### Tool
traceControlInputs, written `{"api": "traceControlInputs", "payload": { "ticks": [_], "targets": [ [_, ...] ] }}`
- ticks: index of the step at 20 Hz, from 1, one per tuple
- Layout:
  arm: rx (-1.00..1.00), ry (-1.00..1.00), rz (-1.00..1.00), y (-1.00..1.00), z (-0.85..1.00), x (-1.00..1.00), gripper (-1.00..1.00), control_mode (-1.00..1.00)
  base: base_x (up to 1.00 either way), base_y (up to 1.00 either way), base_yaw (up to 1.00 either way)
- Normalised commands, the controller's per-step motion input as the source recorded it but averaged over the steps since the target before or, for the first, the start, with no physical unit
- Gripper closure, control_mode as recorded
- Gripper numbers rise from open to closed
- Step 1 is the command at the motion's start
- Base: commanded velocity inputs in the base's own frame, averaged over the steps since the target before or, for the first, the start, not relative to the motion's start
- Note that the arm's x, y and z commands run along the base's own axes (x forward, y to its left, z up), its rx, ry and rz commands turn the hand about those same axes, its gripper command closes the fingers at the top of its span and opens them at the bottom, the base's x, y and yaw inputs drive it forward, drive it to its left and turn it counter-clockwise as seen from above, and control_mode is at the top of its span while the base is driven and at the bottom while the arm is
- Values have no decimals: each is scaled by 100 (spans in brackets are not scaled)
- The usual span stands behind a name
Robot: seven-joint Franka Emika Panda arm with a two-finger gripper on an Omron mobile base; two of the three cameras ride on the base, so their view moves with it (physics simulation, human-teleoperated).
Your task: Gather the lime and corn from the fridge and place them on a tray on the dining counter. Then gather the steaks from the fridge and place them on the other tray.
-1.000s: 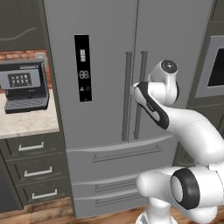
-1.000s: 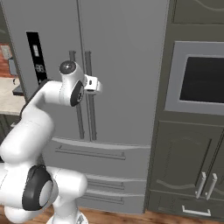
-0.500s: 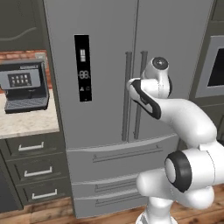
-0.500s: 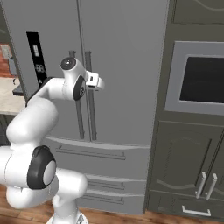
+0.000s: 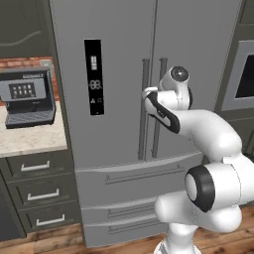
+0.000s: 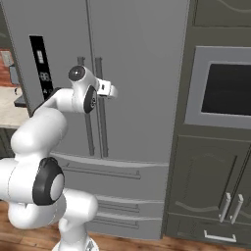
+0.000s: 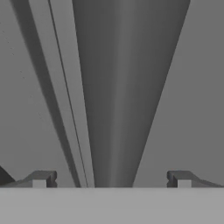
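Dark fingertips (image 7: 40, 179) of the gripper (image 7: 111, 179) stand wide apart, nothing btwn them, w/ a steel handle (image 7: 118, 87) of the fridge (image 5: 124, 59) straight ahead, centred in the gap. Fridge doors closed; coffee machine (image 5: 27, 96) on counter (image 5: 30, 139) to its left, oven (image 6: 225, 88) to its right.

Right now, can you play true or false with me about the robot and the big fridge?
1. Both doors of the fridge are shut. True.
2. The gripper is squeezed shut. False: its jaws stand wide open, with a door handle ahead of the fingertips.
3. The robot is holding a lime. False: it holds nothing.
4. A coffee machine sits on the counter left of the fridge. True.
5. A wall oven is right of the fridge. True.
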Motion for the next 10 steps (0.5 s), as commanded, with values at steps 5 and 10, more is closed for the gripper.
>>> {"api": "traceControlInputs", "payload": {
  "ticks": [5, 10],
  "targets": [
    [0, -7, 0, 0, 0, 22, -100, -100, 0, 0, 0],
    [0, -2, 0, 0, 0, 37, -100, -100, 0, 0, 0]
  ]
}}
